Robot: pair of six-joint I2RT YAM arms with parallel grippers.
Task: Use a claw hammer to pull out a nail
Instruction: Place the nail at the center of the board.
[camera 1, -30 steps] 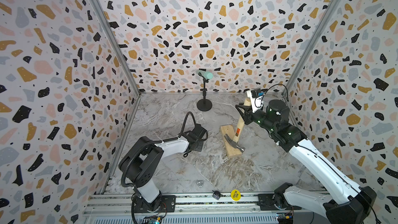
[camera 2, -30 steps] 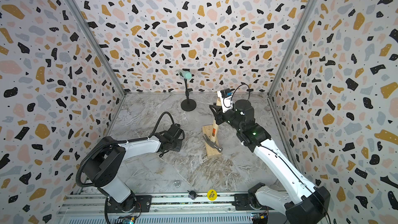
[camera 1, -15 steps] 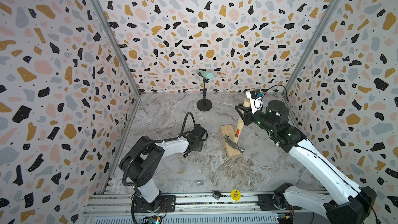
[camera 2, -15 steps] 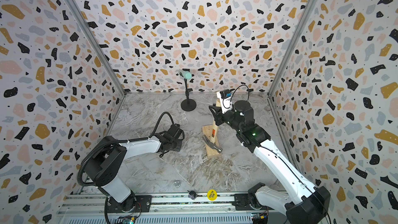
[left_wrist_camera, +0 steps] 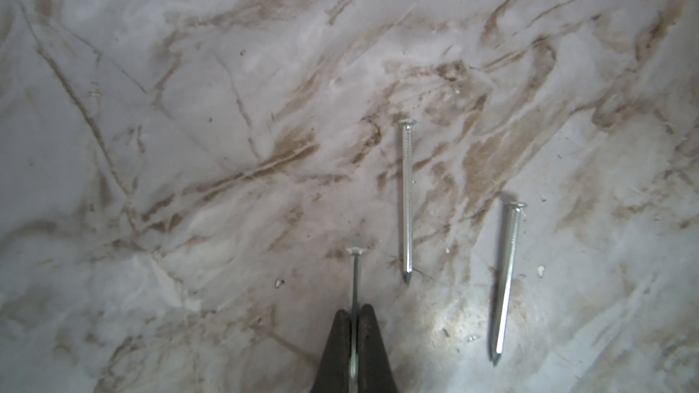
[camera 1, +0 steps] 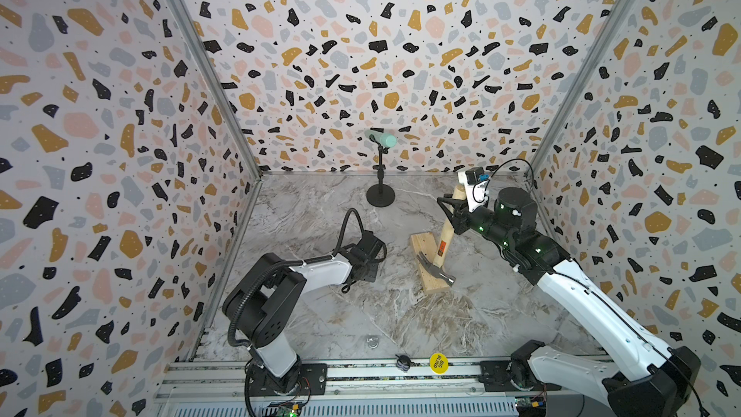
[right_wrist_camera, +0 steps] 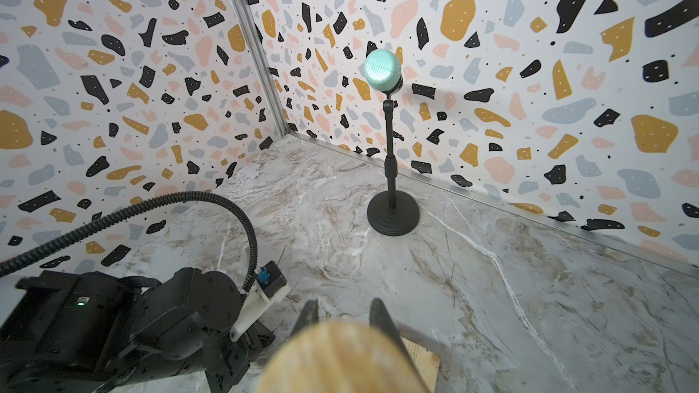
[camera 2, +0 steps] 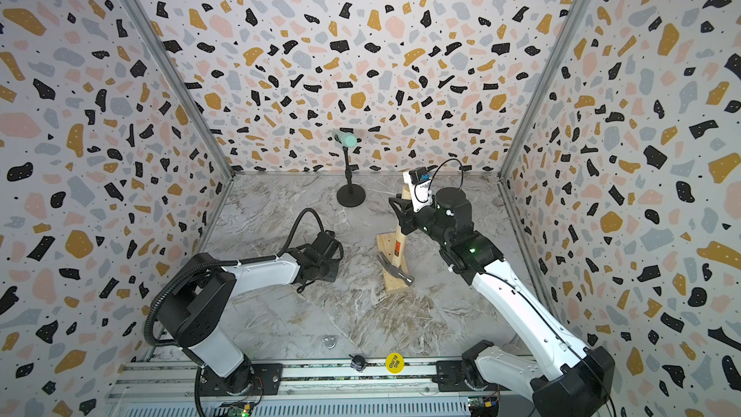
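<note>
Clamping right hand (camera 1: 453,213) tight around the pale handle of one claw hammer (camera 1: 444,236), high up near the butt end. Resting the steel head below that hand on one wood block (camera 1: 421,246), with the handle leaning up steeply. Pinching one nail (left_wrist_camera: 354,277) in left hand (left_wrist_camera: 353,310), fingers (left_wrist_camera: 368,334) fully closed on the shank and the flat head poking out ahead of the tips. Counting three nails in all, including one loose nail (left_wrist_camera: 406,202) and a second loose nail (left_wrist_camera: 505,281), both lying flat on the marble worktop (left_wrist_camera: 189,107) just beside that hand, apart from each other. Noting one teal-topped stand (camera 1: 380,178) well beyond both hands.
</note>
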